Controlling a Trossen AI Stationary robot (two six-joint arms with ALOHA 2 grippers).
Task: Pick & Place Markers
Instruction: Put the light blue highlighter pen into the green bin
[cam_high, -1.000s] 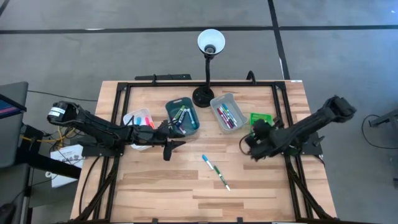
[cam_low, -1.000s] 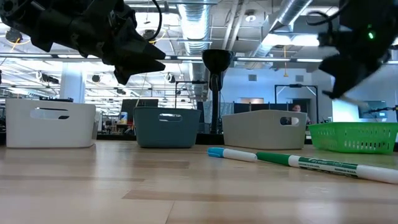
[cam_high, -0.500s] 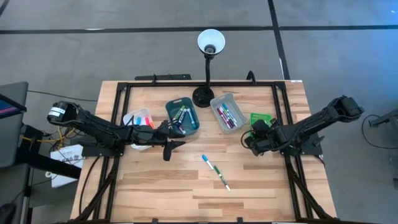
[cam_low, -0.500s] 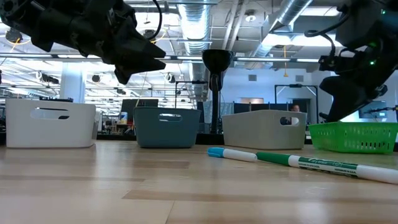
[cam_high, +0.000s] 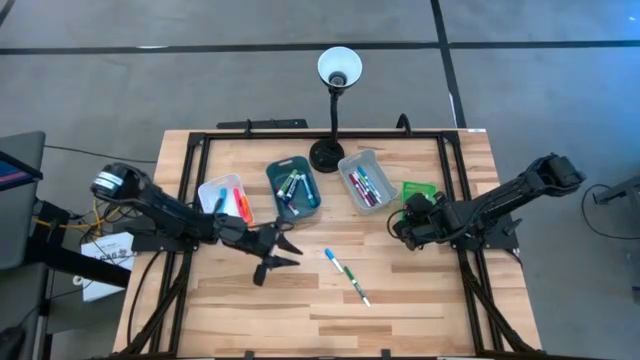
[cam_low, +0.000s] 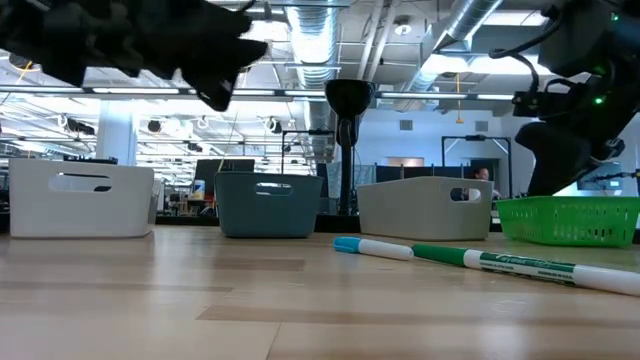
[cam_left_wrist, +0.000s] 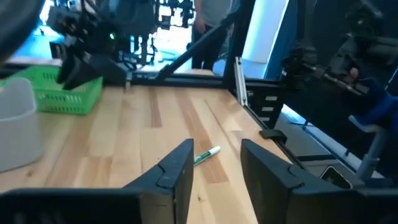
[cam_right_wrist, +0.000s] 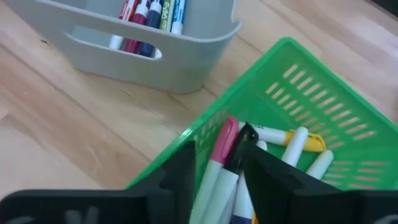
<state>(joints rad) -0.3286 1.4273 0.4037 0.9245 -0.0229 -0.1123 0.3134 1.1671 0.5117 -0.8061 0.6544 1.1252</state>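
Two markers lie loose on the bare surface (cam_high: 250, 310): a cyan-capped marker (cam_high: 333, 260) and, just beyond it toward the front edge, a green marker (cam_high: 357, 288), end to end and nearly in line. In the low view the same pair is seen lying flat, cyan cap (cam_low: 350, 245) pointing toward the bins. The remaining markers are already sorted into the white bin (cam_high: 224, 197), the teal bin (cam_high: 293, 187), the grey bin (cam_high: 363, 182) and the green basket (cam_high: 420, 191).

The left gripper (cam_high: 281, 252) hovers above the surface, just beside the cyan-capped marker, fingers apart and holding nothing; in its wrist view the green marker's tip (cam_left_wrist: 206, 155) is framed in the gap between the fingers. The right gripper (cam_high: 404, 222) is poised over the near corner of the green basket, fingers parted, with a pink marker (cam_right_wrist: 217, 160) and a black-capped one lying in the basket directly below; nothing is seen clamped, so a release is judged to be in progress.

Step in hand, as judged: pick-up of a loose marker by the left arm.

Notes for a clean grasp:
- Fingers to be turned across the barrel, not along it.
- Descent to be made at mid-barrel, so the marker does not tip when lifted.
- The neighbouring marker is close; the closing fingers should be kept off it.
- A round barrel on smooth wood is likely to roll if nudged from one side.
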